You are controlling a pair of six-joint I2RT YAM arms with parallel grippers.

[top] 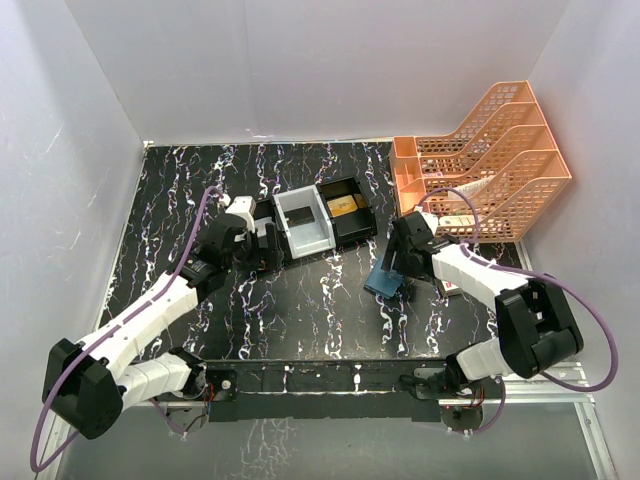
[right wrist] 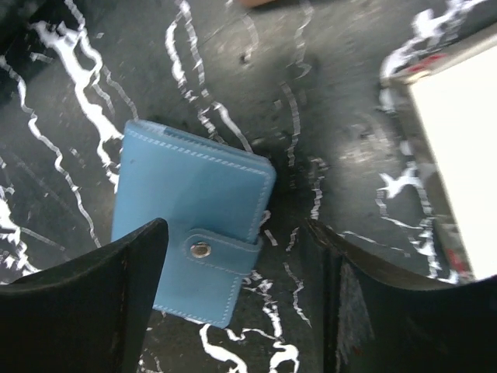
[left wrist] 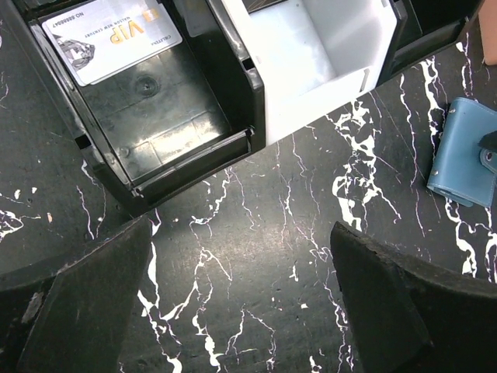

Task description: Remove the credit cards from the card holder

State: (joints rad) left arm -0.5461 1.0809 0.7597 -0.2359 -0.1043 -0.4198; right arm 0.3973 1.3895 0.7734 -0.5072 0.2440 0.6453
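Near the middle of the surface (top: 300, 330), a little to the right, the card holder (right wrist: 194, 198) lies flat and folded shut, its snap tab fastened. Our right fingers (top: 403, 275) stand apart over it, one above its lower corner, the other clear of its far edge, and they grip nothing. Our left fingers (top: 265, 245) are spread wide above bare surface just before the tray (left wrist: 194, 167), holding nothing. We see a silver-grey credit card (left wrist: 109, 35) in the tray's left compartment and a gold credit card (top: 343, 207) in its right one.
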